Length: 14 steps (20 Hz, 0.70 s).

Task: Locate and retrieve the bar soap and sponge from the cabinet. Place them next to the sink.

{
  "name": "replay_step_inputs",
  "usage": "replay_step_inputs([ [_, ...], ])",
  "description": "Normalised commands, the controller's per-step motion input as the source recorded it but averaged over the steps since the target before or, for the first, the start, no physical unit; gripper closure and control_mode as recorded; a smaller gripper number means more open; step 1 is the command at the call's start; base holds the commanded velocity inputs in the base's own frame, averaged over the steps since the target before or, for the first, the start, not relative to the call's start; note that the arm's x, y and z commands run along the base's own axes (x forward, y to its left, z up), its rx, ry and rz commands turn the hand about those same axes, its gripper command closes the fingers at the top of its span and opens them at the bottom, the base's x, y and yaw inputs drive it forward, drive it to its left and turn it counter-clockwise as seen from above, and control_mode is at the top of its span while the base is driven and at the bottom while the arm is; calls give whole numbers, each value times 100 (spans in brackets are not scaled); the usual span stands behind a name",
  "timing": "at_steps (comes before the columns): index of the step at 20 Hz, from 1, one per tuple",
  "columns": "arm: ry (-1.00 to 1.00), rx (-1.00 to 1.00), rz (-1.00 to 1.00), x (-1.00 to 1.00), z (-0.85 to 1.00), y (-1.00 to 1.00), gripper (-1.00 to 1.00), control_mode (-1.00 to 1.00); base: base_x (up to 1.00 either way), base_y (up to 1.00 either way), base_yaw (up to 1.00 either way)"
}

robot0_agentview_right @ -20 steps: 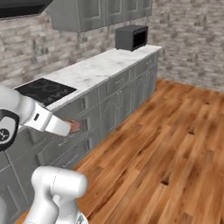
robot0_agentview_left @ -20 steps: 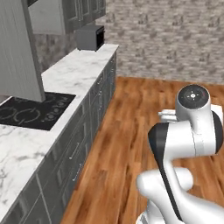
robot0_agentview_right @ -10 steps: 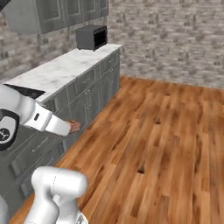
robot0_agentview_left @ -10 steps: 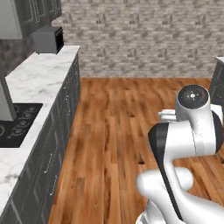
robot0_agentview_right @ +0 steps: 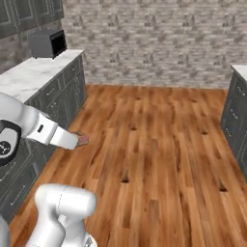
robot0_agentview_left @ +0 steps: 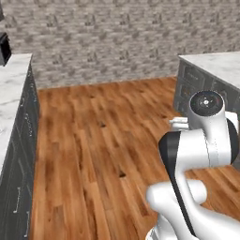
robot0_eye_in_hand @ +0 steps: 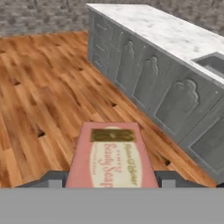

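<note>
The bar soap (robot0_eye_in_hand: 110, 157), a reddish-pink block with a printed label, sits between my two dark fingertips in the hand view. My gripper (robot0_eye_in_hand: 111, 178) is shut on it. From the right base view the gripper (robot0_agentview_right: 79, 141) hangs over the wooden floor beside the left base cabinets, with the soap's (robot0_agentview_right: 84, 139) reddish end showing at its tip. A corner of the sink (robot0_eye_in_hand: 213, 64) is recessed in the marble counter at the hand view's right edge. Grey wall cabinet doors (robot0_agentview_right: 26, 14) show at the upper left. The sponge is out of view.
A dark boxy appliance (robot0_agentview_right: 47, 43) stands on the left marble counter (robot0_agentview_right: 34, 72). A second marble-topped counter (robot0_agentview_left: 213, 63) with carved grey doors (robot0_eye_in_hand: 144, 83) lies to the right. Open wooden floor (robot0_agentview_right: 154, 144) runs to a stone wall (robot0_agentview_left: 117, 37).
The whole picture has swept sideways as the base turned right: the cooktop and left counter slid out and the right counter came in. The soap stays in the gripper.
</note>
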Motion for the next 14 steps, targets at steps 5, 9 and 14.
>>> replay_step_inputs([
  [5,0,0,0,0,0,0,100,100,0,-1,-47],
  [9,0,0,0,0,0,0,100,100,0,0,-48],
  [14,0,0,0,0,0,0,100,100,0,0,-47],
])
